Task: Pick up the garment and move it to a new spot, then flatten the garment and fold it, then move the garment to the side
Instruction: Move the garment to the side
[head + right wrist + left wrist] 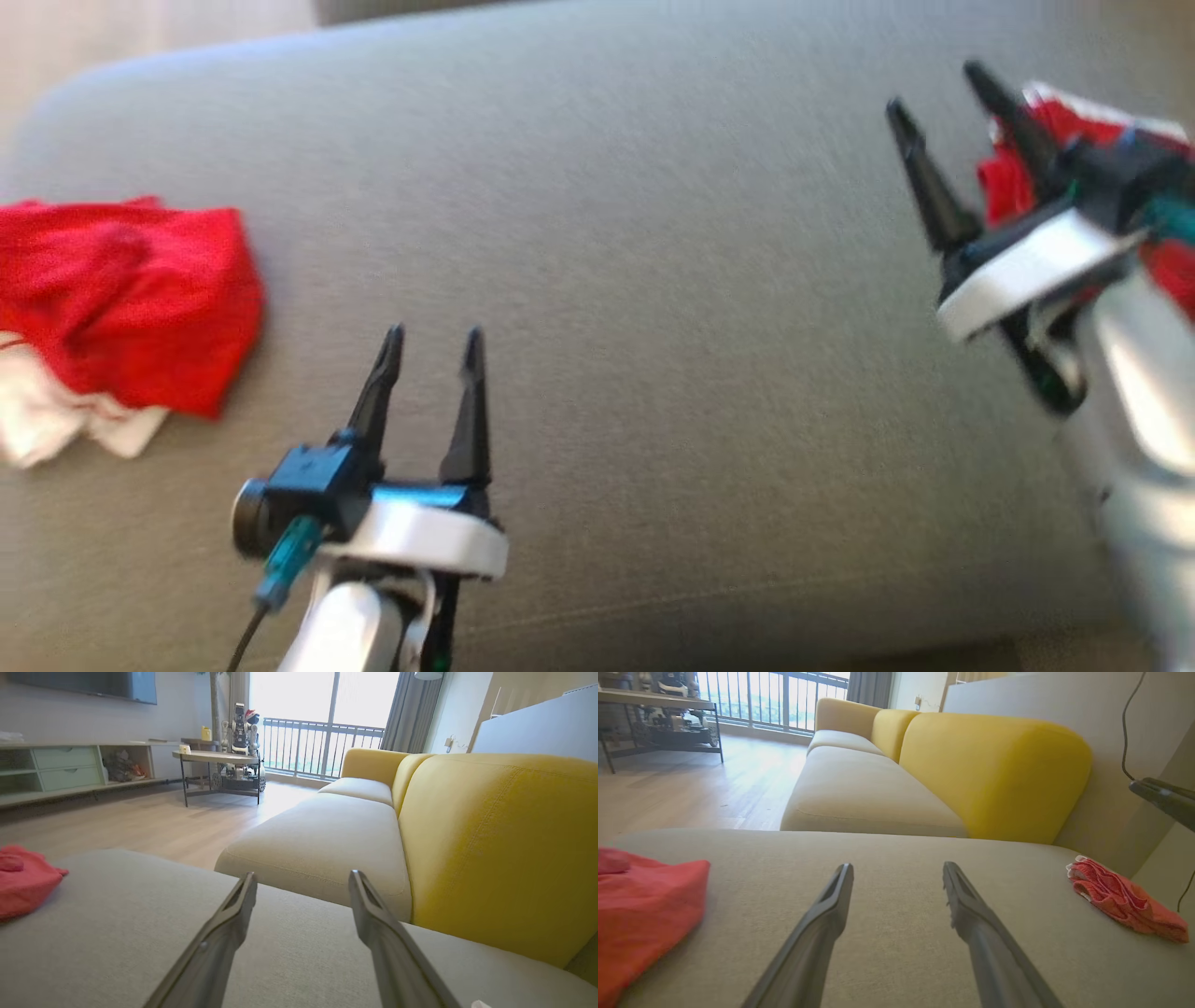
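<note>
left gripper [435, 330] and right gripper [934, 86] both spread wide, empty, over grey cushion [653, 280]; folded red garment [1125, 898] beside right gripper; crumpled red-white cloth [131, 289] far left

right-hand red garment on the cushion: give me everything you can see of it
The garment is soft red cloth with white trim at one end, gathered in several rumpled layers into a narrow folded bundle. It lies flat near the right end of the grey cushion. In the head view the open right gripper partly hides it. In the left wrist view a dark finger hangs above it, apart, so only the cushion appears to touch it.
</note>
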Tool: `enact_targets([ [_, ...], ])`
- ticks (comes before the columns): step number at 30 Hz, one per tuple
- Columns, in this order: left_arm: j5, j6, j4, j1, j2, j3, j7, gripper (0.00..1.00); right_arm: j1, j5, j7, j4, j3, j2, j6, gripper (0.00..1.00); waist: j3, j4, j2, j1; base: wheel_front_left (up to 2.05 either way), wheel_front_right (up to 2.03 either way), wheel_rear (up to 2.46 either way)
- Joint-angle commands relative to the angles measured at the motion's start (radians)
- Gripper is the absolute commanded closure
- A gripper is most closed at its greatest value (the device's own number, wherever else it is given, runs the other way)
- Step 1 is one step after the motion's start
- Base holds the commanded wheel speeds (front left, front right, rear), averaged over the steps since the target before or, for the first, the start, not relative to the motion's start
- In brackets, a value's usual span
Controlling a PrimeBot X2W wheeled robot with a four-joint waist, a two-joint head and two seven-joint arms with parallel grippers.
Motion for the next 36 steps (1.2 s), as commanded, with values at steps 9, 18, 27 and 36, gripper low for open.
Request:
enact_targets([
  [9,-0.042,-0.01,-0.058,0.128,-0.001,0.14,-0.005,0.0,0.332,-0.159,-0.009,-0.183,-0.15,0.183,0.0,0.0,-0.178,0.167,0.0,0.0001,0.0,0.0,0.0],
  [18,-0.032,-0.036,-0.036,0.18,-0.001,0.181,-0.005,0.0,0.498,-0.243,-0.009,-0.237,-0.259,0.285,0.0,0.0,-0.205,0.178,0.0,0.0001,0.0,0.0,0.0],
  [27,-0.021,-0.048,-0.026,0.178,-0.001,0.195,-0.005,0.0,0.56,-0.238,-0.009,-0.27,-0.275,0.291,0.0,0.0,-0.216,0.172,0.0,0.0001,0.0,0.0,0.0],
  [36,-0.018,-0.055,-0.021,0.176,-0.001,0.194,-0.005,0.0,0.561,-0.228,-0.009,-0.27,-0.281,0.291,0.0,0.0,-0.214,0.156,0.0,0.0001,0.0,0.0,0.0],
])
